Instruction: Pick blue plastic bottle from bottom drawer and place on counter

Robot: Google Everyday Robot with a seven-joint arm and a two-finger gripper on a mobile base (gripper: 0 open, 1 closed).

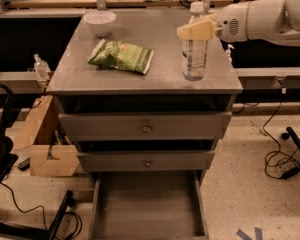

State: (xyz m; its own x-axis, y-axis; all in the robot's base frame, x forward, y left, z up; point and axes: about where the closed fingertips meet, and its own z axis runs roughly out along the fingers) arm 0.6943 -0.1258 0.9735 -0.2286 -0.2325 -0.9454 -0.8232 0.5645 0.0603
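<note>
The blue plastic bottle, clear with a white cap and pale label band, is upright over the right front part of the counter, its base at or just above the surface. My gripper comes in from the right on a white arm and is shut on the bottle's upper part, its tan fingers wrapped below the cap. The bottom drawer is pulled open below, its grey floor bare.
A green snack bag lies mid-counter and a white bowl stands at the back left. Two upper drawers with round knobs are slightly open. A cardboard box and black cables sit at left; cables lie on the floor at right.
</note>
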